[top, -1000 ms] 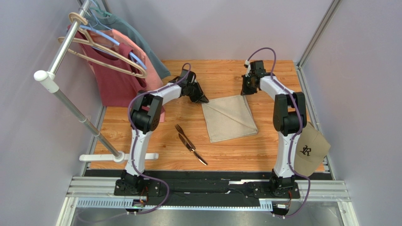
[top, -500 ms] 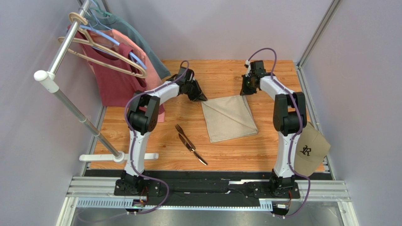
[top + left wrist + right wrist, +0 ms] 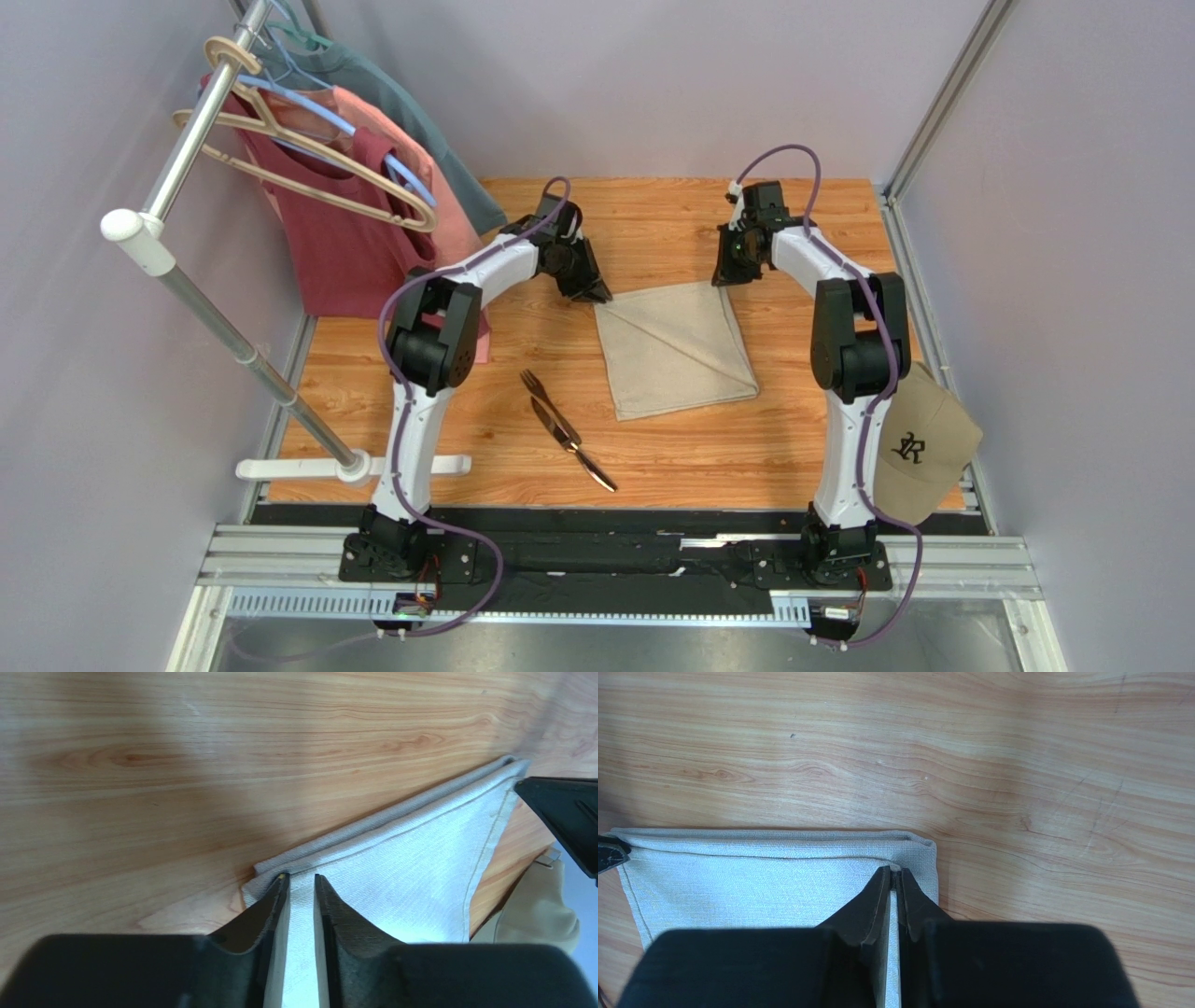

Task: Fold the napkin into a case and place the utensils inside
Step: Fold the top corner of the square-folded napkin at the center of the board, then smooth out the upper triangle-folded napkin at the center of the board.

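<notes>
The napkin [image 3: 676,350] is spread flat in the middle of the bench [image 3: 786,455], already doubled, with a diagonal crease across it. Its two far corners are met by the left gripper [image 3: 300,878] and the right gripper [image 3: 896,871], apparently so that the fold is laid square. Both grippers are set narrow; cloth is pinched in the right one. The fork [image 3: 530,381] and knife [image 3: 596,473] are left crossed beside the napkin, not yet inside.

1x napkin [image 3: 673,350], 1x fork [image 3: 533,385], 1x knife [image 3: 601,476], 1x cap [image 3: 926,448], 3x shirts [image 3: 337,238]
</notes>
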